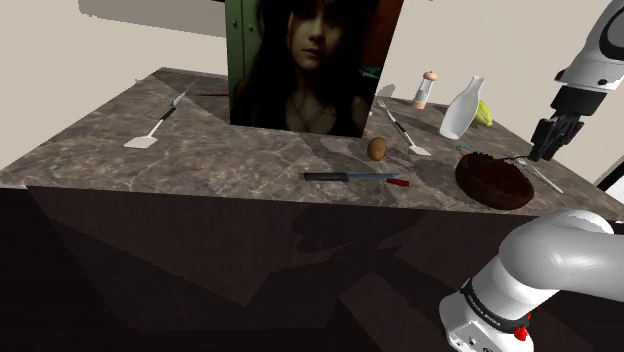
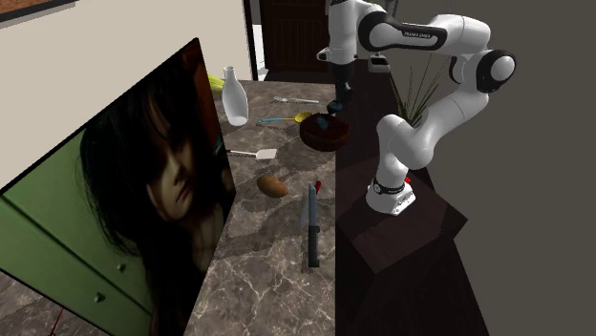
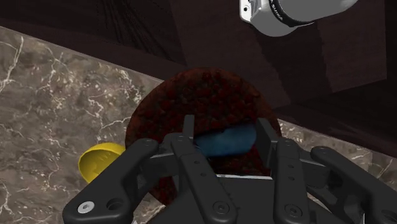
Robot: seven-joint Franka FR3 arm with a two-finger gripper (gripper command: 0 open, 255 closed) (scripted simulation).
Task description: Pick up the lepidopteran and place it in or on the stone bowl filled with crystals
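The blue butterfly (image 3: pixel 222 141) is being gripped between the fingers of the tool (image 3: pixel 226 124), which are closed on it. It is being held just over the dark red-brown bowl (image 3: pixel 210 95), which is standing on the marble worktop (image 3: pixel 57 114) beside a yellow spoon (image 3: pixel 98 159).

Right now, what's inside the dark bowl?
The bowl shows a rough dark red inside. The gripper clasps a blue thing over its middle, hiding whatever lies below.

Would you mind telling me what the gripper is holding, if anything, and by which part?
The gripper appears to clasp the blue lepidopteran by its two opposite ends, above the dark bowl.
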